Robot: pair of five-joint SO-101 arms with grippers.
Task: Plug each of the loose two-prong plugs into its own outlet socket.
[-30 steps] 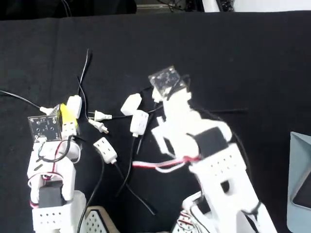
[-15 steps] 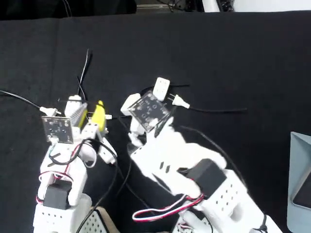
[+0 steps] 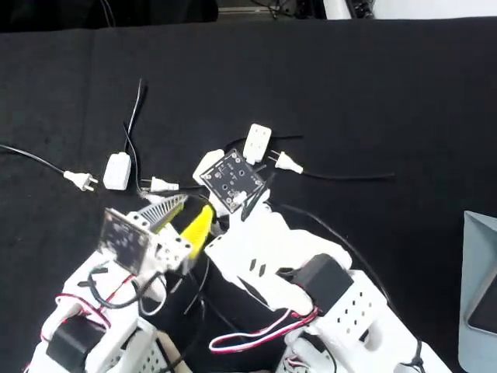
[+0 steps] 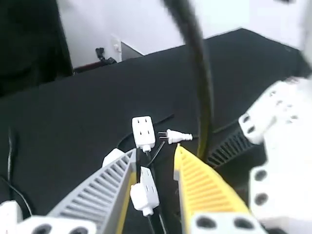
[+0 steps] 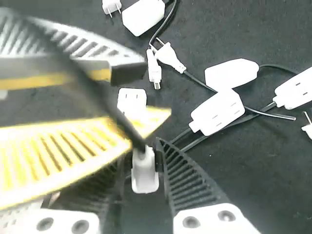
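Shift inward of left hand, open and empty, beside right hand tight around white plug.

You get even overhead light on the matte black table cloth, faint shadows, white plastic outlet blocks glaring almost blown out, bright white wall in your left wrist view, yellow ribbed gripper finger smeared in your right.

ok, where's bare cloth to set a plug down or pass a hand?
Free: the far cloth beyond the white outlet; the right stretch between the cord of the plug and the grey container. Crowded: centre-left, where outlets, plugs and cords lie around the left gripper and the right gripper, which clamps a white corded piece.
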